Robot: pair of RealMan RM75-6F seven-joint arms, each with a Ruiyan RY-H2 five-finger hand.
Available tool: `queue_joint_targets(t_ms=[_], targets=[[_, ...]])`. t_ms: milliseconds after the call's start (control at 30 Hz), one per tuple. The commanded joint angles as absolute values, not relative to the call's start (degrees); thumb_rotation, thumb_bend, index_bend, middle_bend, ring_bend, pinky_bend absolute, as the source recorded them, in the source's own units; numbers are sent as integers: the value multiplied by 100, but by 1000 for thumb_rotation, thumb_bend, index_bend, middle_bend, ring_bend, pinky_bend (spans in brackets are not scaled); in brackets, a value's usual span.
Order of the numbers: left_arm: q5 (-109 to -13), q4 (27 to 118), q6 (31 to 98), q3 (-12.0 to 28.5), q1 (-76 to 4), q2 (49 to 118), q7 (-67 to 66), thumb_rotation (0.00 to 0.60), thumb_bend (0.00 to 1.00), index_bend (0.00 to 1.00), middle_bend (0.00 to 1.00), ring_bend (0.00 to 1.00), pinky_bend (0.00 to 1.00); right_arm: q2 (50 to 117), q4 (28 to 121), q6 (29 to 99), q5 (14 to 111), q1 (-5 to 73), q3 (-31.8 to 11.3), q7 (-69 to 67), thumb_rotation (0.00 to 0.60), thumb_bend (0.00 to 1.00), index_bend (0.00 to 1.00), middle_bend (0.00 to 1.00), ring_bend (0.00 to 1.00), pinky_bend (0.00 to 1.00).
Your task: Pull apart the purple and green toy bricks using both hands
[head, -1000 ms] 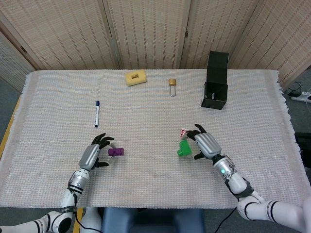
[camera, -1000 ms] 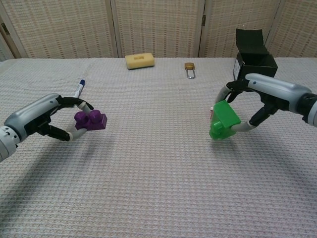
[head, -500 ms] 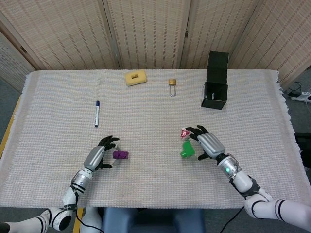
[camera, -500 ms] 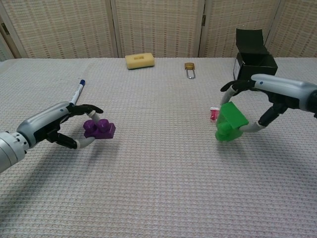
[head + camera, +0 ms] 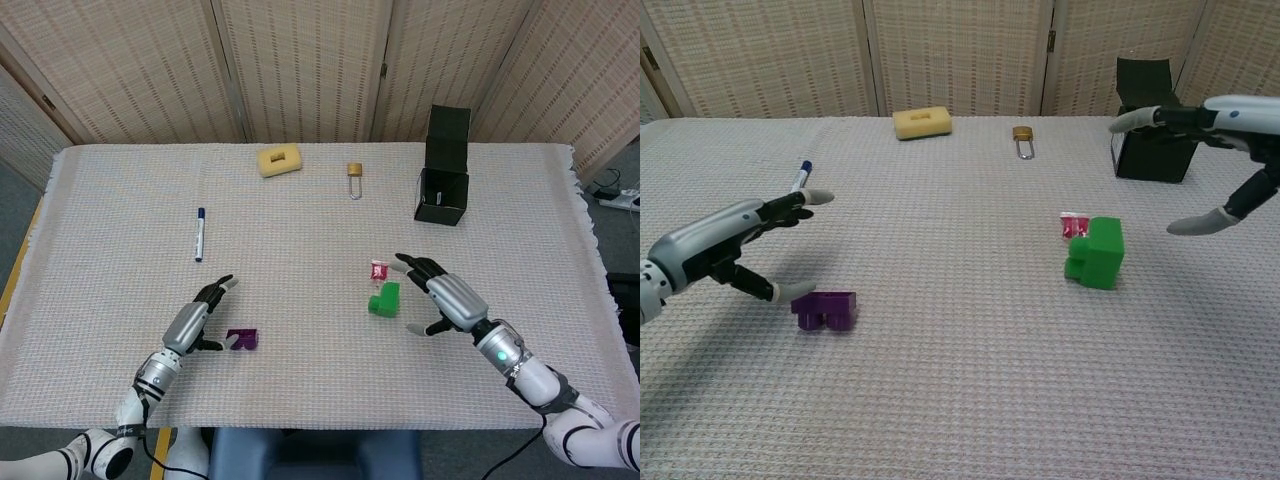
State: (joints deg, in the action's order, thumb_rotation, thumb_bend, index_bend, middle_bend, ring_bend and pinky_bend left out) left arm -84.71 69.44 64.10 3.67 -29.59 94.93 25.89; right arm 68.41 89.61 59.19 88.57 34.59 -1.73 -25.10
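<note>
The purple brick [image 5: 241, 340] [image 5: 826, 310] lies on the table cloth, apart from the green brick [image 5: 384, 299] [image 5: 1097, 254], which lies further right. My left hand [image 5: 194, 323] [image 5: 725, 243] hovers just left of the purple brick with fingers spread and nothing in it. My right hand [image 5: 451, 301] [image 5: 1220, 150] is to the right of the green brick, fingers spread wide, holding nothing.
A small red and white item [image 5: 379, 270] [image 5: 1074, 227] lies beside the green brick. A blue pen [image 5: 199, 233] lies at the left. A yellow sponge [image 5: 279, 160], a padlock [image 5: 354, 175] and an open black box [image 5: 444, 166] stand along the back.
Both hands have let go of their bricks and opened. The purple and green bricks now lie on the table. The right hand has drawn up and outward from its brick.
</note>
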Motion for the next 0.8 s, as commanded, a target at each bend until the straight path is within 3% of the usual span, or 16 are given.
queue_joint_targets(t_ms=[33, 133, 267, 433, 567, 800], targets=[[-8854, 6892, 7240, 297, -2713, 9197, 1833, 600, 326, 0, 0, 0, 0, 6604, 9089, 6791, 8869, 2868, -136, -1095, 600, 267, 0, 0, 0, 0], [-8906, 7068, 7600, 251, -2494, 8770, 1477, 600, 328, 6, 0, 0, 0, 6822, 9214, 7531, 8361, 2324, -225, 644, 600, 266, 0, 0, 0, 0], [-8471, 7721, 7549, 165, -2162, 7896, 221, 600, 330, 14, 0, 0, 0, 7267, 9383, 8294, 7887, 1788, -260, 2093, 600, 267, 0, 0, 0, 0], [-7940, 8408, 8074, 209, -1639, 7421, -1137, 600, 330, 0, 0, 0, 0, 7454, 9366, 8708, 7737, 1389, -216, 2352, 600, 267, 0, 0, 0, 0], [-8053, 8343, 8440, 96, -1332, 7435, -1067, 600, 329, 0, 0, 0, 0, 7510, 9165, 8751, 7717, 1245, -239, 2087, 600, 267, 0, 0, 0, 0], [-8225, 8489, 8390, -8, -1239, 7255, -1096, 600, 329, 0, 0, 0, 0, 7374, 9280, 8472, 7801, 1222, -163, 2049, 600, 266, 0, 0, 0, 0]])
